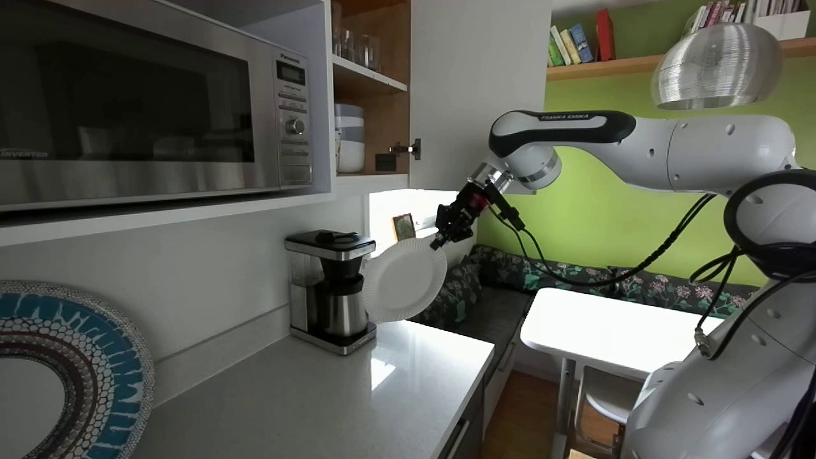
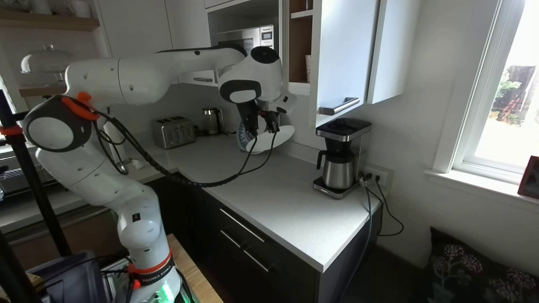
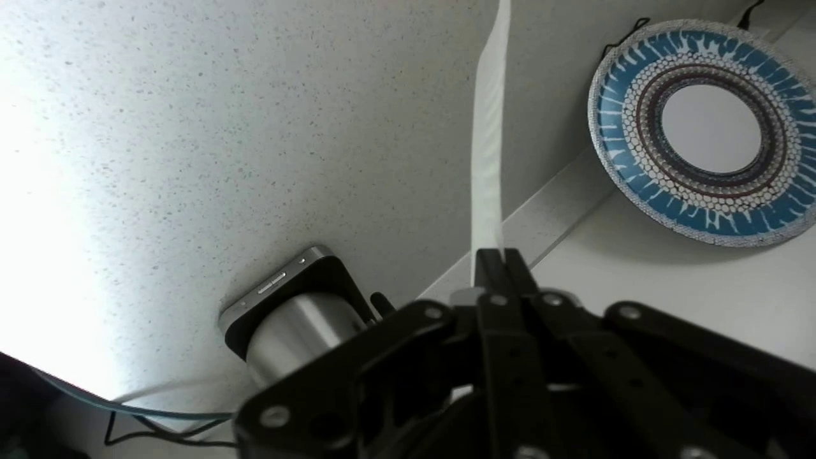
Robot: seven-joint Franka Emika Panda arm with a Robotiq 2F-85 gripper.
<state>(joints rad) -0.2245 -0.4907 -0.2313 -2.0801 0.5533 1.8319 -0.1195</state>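
— What does the plate [image 1: 405, 280] look made of?
— Paper, matt white, fluted at the edge
— And the gripper [image 3: 503, 256]?
— Dull black, with shiny metal screw heads [image 3: 276, 417]
— The counter [image 1: 306, 395]?
— Smooth and finely speckled, glossy where the light falls; the carafe [image 1: 347, 313] looks like satin steel
— And the microwave [image 1: 191, 177]?
— Brushed metal around a dark, glossy glass door [image 1: 146, 108]
— Anything soft?
— The flowered cushions [image 1: 676, 290], in printed cloth

Wrist view; white plate [image 3: 488, 134]: cut off at top; coffee maker [image 3: 294, 328]: partly behind gripper [image 3: 502, 256]
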